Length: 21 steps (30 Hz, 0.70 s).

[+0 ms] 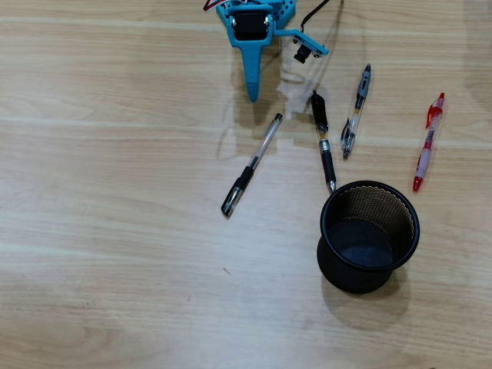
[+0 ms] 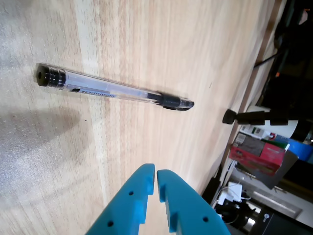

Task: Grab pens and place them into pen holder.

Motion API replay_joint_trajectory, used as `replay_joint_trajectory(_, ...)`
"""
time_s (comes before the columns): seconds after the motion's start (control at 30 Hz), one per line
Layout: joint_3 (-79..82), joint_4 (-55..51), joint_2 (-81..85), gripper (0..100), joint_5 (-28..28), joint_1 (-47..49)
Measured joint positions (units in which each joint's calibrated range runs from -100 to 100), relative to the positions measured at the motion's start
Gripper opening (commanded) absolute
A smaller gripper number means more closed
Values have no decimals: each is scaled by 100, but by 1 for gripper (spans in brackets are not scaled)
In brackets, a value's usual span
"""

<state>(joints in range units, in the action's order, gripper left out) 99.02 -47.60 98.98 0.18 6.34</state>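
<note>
Four pens lie flat and apart on the wooden table, none of them yet in the pen holder, which stands upright and empty at the lower right of the overhead view with its mouth open to the camera. Spread out like this, each pen can be taken singly without knocking a neighbour.

The blue claw hangs at the far edge of the table in the overhead view, its tips pressed together on nothing, as the wrist view shows. It points down toward the clear pen, the leftmost one, which lies slanted with its black grip end nearer the camera's bottom edge. In the wrist view that pen crosses just ahead of the tips, so it looks the likeliest first target; the claw would have to spread before dropping over the barrel.

The black pen ends just beside the holder's rim. The second clear pen lies right of it, and the red and white pen farthest right.
</note>
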Motion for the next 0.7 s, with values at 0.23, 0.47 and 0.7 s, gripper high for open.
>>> replay_joint_trajectory(0.23, 0, -509, 0, 2, 0, 105)
replay_joint_trajectory(0.47, 0, -527, 0, 2, 0, 114)
replay_joint_trajectory(0.7, 0, -527, 0, 2, 0, 114)
